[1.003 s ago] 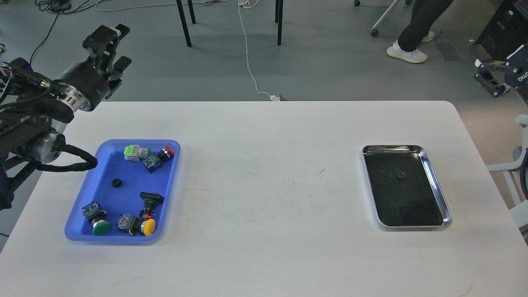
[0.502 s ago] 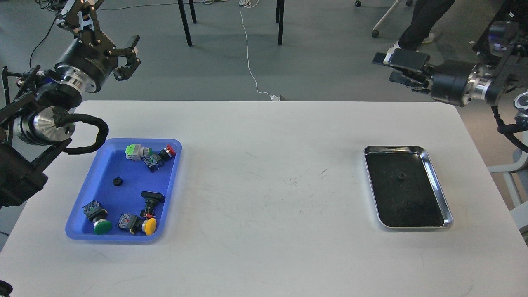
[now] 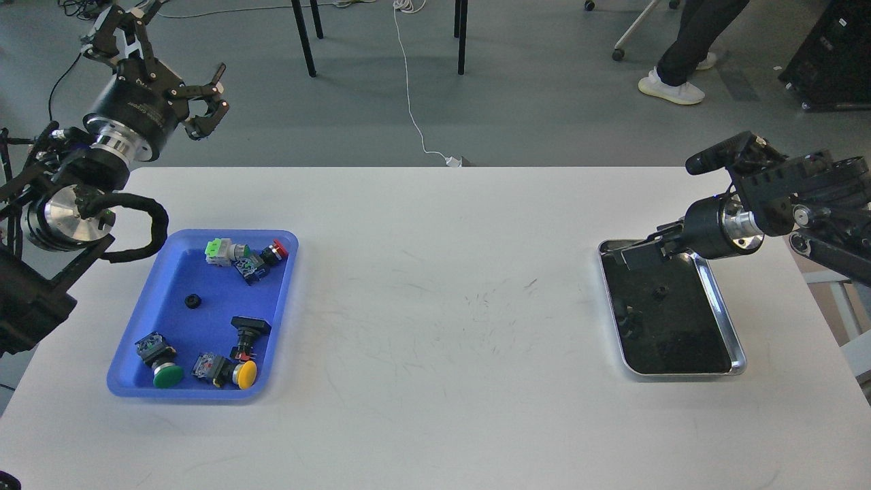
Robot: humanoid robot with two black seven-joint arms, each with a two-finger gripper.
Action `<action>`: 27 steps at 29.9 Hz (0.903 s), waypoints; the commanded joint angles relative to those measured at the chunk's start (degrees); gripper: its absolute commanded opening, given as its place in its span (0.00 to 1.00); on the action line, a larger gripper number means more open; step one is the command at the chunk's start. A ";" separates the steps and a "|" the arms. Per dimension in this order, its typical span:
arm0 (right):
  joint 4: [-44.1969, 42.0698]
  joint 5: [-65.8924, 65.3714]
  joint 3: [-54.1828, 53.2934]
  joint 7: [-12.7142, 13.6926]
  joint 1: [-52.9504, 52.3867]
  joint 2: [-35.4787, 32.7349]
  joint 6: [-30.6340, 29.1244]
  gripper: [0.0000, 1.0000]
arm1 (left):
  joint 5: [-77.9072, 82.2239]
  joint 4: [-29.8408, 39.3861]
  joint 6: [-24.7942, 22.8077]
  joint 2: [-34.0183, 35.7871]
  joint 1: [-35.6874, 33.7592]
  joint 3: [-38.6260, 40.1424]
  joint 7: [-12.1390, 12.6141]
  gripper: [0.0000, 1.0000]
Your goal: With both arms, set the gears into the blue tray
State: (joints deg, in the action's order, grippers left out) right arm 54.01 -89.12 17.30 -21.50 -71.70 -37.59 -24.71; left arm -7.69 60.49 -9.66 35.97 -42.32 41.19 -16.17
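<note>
Blue rectangular plastic tray (image 3: 143,320), raised rim, on the white table (image 3: 435,272) at left: holds several coloured-cap push-button switches (image 3: 238,255) and one small black toothed gear (image 3: 192,300), lying free mid-tray.

Shiny silver metal tray (image 3: 721,320), dark floor, at right: one more black gear (image 3: 659,292), barely distinct from the floor.

Left gripper (image 3: 167,51): raised beyond the table's far-left corner, fingers spread, empty.

Right gripper (image 3: 629,255): low over the metal tray's far edge; finger gap cannot be told.

Risks, judged: gear's poor contrast invites a missed pinch; a fingertip could clip the rim and shove the tray; a tiny gear may slip during transfer.
</note>
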 commanded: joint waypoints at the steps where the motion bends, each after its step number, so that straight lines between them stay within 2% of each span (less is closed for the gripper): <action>1: -4.25 -0.79 1.86 -0.21 1.56 3.30 0.10 0.96 | 0.04 -0.02 -0.18 0.24 0.66 0.12 0.00 0.97; 4: -4.96 -0.79 1.95 -0.03 1.83 5.33 0.01 0.94 | 0.04 -0.02 -0.35 0.51 0.66 0.21 0.00 0.97; 8: -9.96 -1.76 3.78 0.50 1.83 9.19 0.01 0.84 | 0.21 -0.02 -0.44 0.86 0.66 0.38 0.00 0.97; 11: -10.50 -1.76 5.55 0.50 1.83 10.34 0.01 0.77 | 0.21 -0.02 -0.44 1.03 0.66 0.65 0.00 0.97; 14: -10.41 -1.85 5.82 0.41 2.18 10.17 0.01 0.72 | 0.30 0.07 -0.44 1.39 0.66 1.00 0.00 0.97; 21: -9.89 -1.94 6.70 0.32 2.27 8.41 0.28 0.69 | 0.30 0.07 -0.44 2.00 0.66 1.00 0.08 0.97; 27: -9.89 -1.94 7.22 0.23 3.58 7.62 2.90 0.56 | 0.30 0.07 -0.53 2.27 1.19 1.00 0.08 0.97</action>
State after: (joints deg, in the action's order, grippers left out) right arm 44.11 -91.06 24.34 -21.26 -68.78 -29.79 -23.83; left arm -7.38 60.57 -10.12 38.10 -41.42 42.19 -16.12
